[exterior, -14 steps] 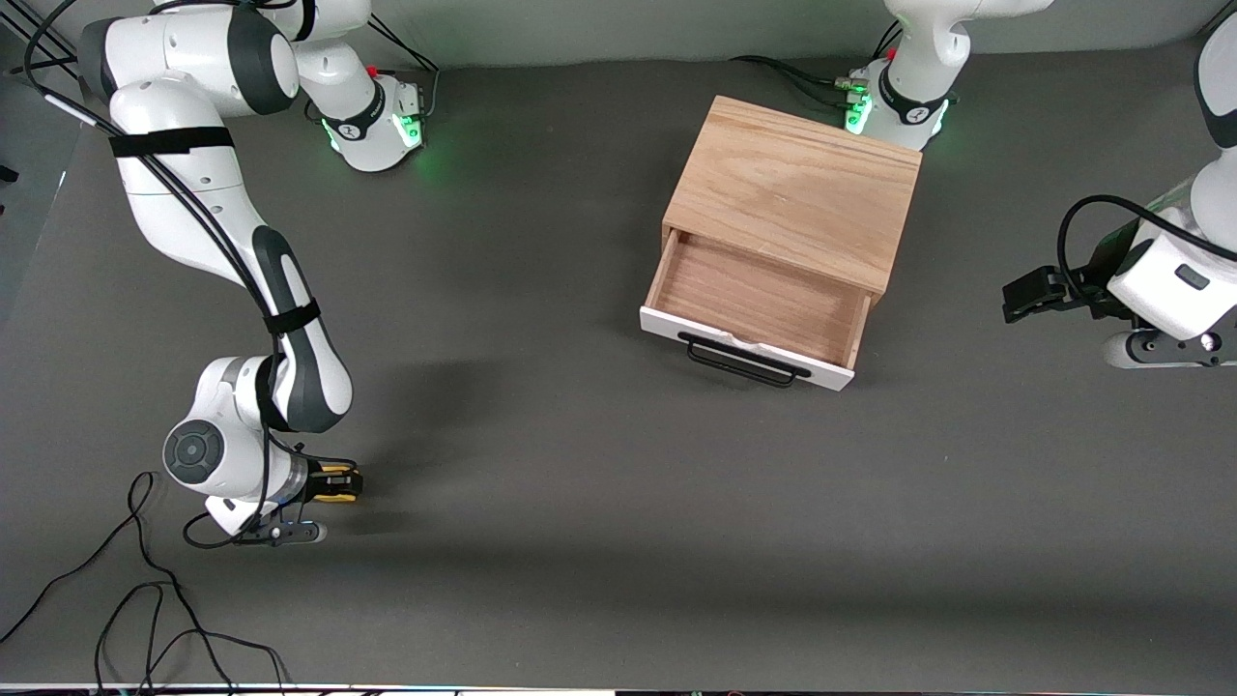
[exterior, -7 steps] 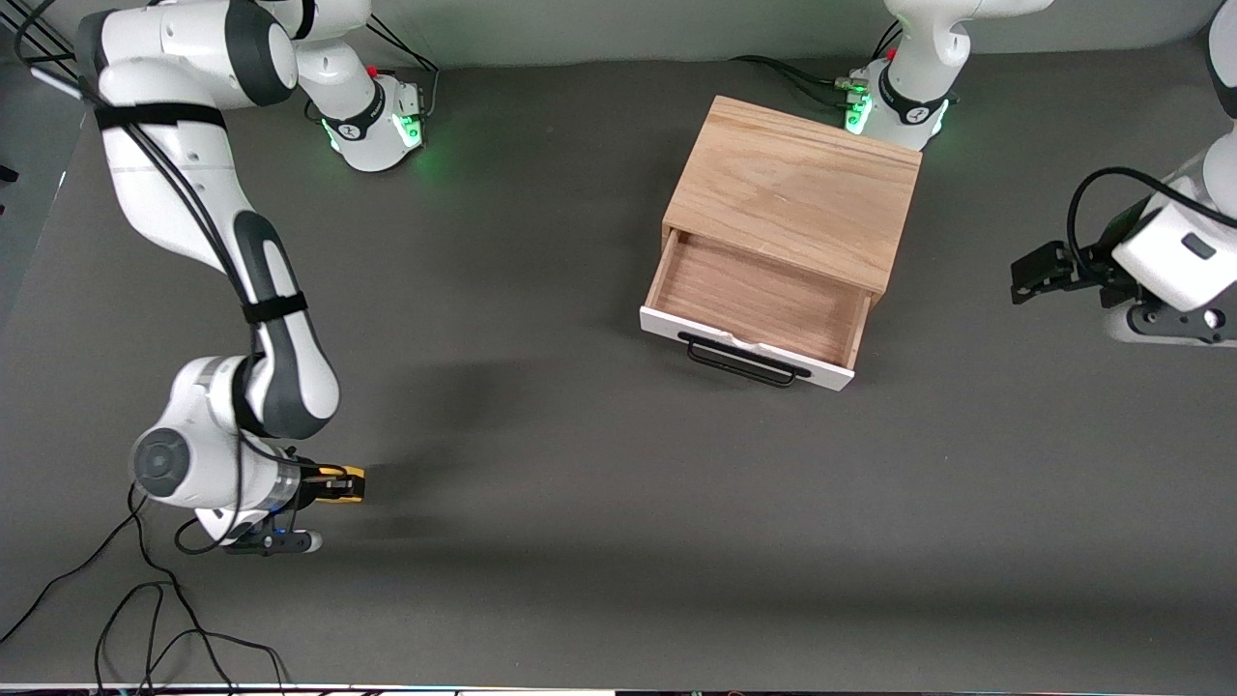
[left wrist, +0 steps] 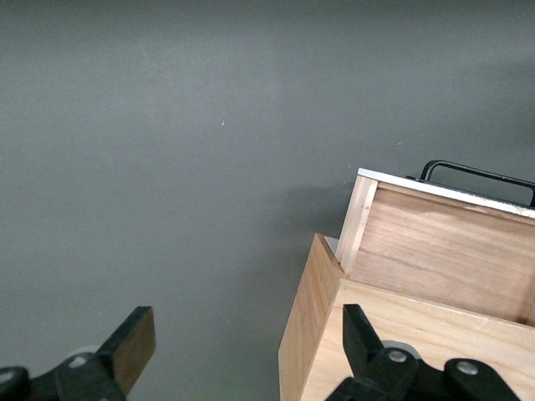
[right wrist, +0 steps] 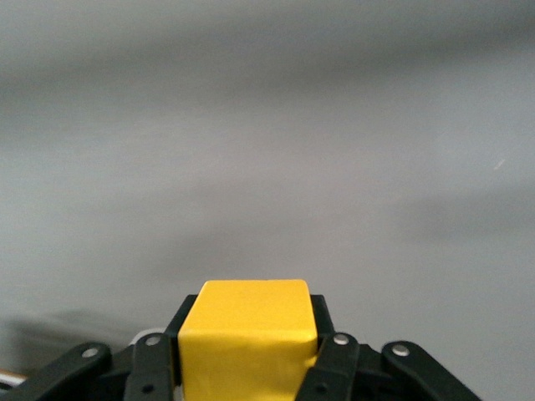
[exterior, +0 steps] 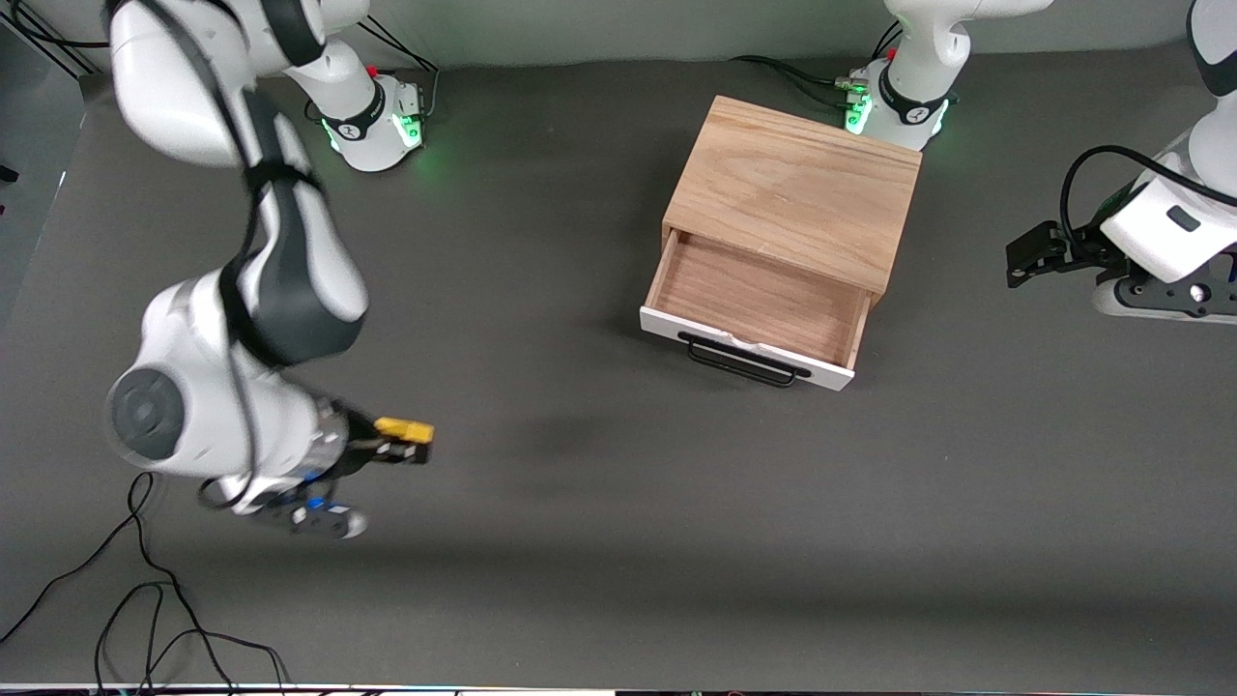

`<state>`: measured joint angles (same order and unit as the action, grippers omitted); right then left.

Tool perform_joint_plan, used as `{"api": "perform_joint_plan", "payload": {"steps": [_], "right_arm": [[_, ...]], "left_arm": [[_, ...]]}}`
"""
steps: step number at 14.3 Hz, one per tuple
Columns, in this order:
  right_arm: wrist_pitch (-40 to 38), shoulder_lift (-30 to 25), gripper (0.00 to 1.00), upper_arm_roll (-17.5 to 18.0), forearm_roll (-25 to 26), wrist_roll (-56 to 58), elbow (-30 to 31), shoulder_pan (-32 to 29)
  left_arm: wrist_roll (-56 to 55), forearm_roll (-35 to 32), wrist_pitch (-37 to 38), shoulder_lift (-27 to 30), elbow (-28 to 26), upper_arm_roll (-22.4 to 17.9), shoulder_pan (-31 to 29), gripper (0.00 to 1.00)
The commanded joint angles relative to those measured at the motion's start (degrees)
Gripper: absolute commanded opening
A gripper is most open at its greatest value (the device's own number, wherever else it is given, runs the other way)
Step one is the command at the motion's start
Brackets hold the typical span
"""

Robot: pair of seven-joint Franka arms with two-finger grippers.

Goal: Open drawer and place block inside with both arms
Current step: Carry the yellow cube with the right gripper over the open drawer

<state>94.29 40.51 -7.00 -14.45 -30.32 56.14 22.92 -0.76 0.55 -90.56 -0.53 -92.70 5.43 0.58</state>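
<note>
The right hand (exterior: 404, 443) is gripping the block (exterior: 404, 427) over the worktop (exterior: 618, 541); swinging quickly toward the drawer (exterior: 759, 309), it could slip. The left hand (exterior: 1026, 259) is waiting open.

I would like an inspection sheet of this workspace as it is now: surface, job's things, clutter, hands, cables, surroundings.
Surface: dark grey table, flat, no spills seen.
Job's things: drawer pulled open, inside bare; it belongs to the wooden cabinet near the left arm's base. Yellow block is held in the air.
Clutter: nothing seen.
Hands: right hand shut on the block, over bare table toward the right arm's end. Left hand open, waiting beside the cabinet at the left arm's end.
Cables: loose black cables on the table, nearer the camera than the right hand; more cables at the left arm's base.
Surroundings: pale wall along the table's edge by the bases.
</note>
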Motion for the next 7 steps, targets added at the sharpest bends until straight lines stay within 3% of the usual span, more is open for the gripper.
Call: {"api": "perform_joint_plan", "payload": {"steps": [1,7], "right_arm": [[-0.95,0.62,0.05,-0.47,-0.58,-12.45,-4.19,6.93],[11.16,4.39,0.05,-0.47,3.20,-29.96,-4.73,24.26]], "left_arm": [[1.46,-0.37,-0.85,0.53,-1.53,-0.34,-0.05,1.00],[1.46,-0.37,-0.85,-0.26,-0.47,-0.42,-0.14,1.00]]}}
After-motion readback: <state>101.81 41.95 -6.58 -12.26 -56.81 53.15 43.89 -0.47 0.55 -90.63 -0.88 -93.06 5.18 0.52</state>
